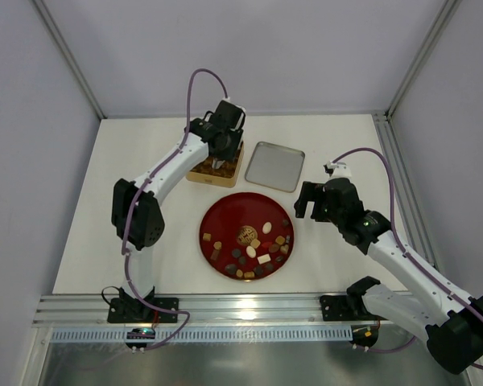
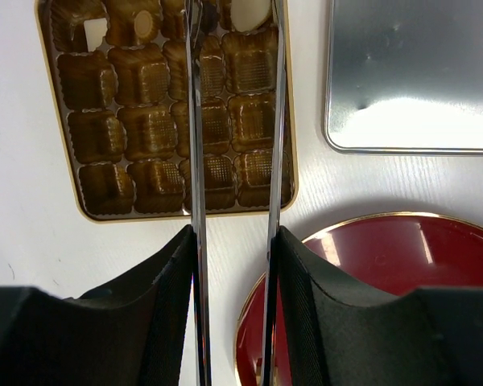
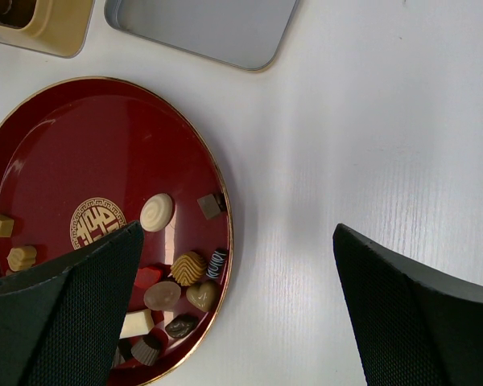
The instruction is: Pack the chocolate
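Looking across the table, I'd say the packing has barely begun. Nearly all the chocolates [image 3: 157, 211] lie on the red plate [image 1: 225, 217], bunched toward its near and right side, with a few scattered on the left. The gold tin [image 2: 169, 215] stands just beyond the plate's far edge. Its lid [image 1: 274, 166] lies upside down on the table to the right of it.

From the left wrist view, most of the tin's moulded brown cups are bare. Only the far row holds anything, about three pale sweets as far as I can see.

The left gripper [image 1: 217, 163] hangs over the tin with its thin blades apart. A cream piece [image 2: 249, 12] lies between the tips, close to the right blade, and it does not look pinched.

The right gripper [image 3: 237, 241] hovers beside the plate's right rim, jaws spread wide and holding nothing.

By my reckoning, roughly twenty pieces are left to move, and then the lid goes on.
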`<state>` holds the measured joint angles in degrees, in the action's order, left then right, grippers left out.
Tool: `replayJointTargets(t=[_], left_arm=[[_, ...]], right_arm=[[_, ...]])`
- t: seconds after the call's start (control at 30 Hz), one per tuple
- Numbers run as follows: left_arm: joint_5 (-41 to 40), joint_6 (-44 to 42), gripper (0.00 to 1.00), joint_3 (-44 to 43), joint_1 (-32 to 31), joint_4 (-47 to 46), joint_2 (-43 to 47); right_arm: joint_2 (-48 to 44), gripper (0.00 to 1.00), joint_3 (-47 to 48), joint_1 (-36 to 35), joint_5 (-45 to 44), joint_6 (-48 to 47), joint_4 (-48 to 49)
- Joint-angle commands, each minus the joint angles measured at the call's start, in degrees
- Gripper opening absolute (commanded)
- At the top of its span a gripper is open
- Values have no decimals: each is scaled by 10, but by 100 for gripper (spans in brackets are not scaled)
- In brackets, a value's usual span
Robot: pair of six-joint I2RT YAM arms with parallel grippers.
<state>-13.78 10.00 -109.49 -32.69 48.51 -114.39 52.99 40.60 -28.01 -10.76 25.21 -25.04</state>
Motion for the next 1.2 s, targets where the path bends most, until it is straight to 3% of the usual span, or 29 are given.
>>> replayJointTargets(t=[0.0, 0.17, 0.37, 0.7, 0.93, 1.17], left_arm=[[0, -3, 44, -31, 3, -6, 29], [9, 14, 44, -19, 2, 14, 88], [48, 41, 43, 77, -15, 15, 192], [38, 100, 44, 284, -140, 31, 373], [50, 171, 43, 370, -221, 20, 429], [52, 195, 43, 391, -274, 13, 430]], right_arm=[[-8, 100, 8, 2, -3, -5, 12], [-8, 100, 6, 2, -2, -3, 15], [-4, 100, 11, 3, -5, -5, 18], [3, 100, 32, 7, 0, -13, 6], [3, 100, 33, 9, -1, -16, 5], [7, 100, 33, 9, 2, -14, 6]])
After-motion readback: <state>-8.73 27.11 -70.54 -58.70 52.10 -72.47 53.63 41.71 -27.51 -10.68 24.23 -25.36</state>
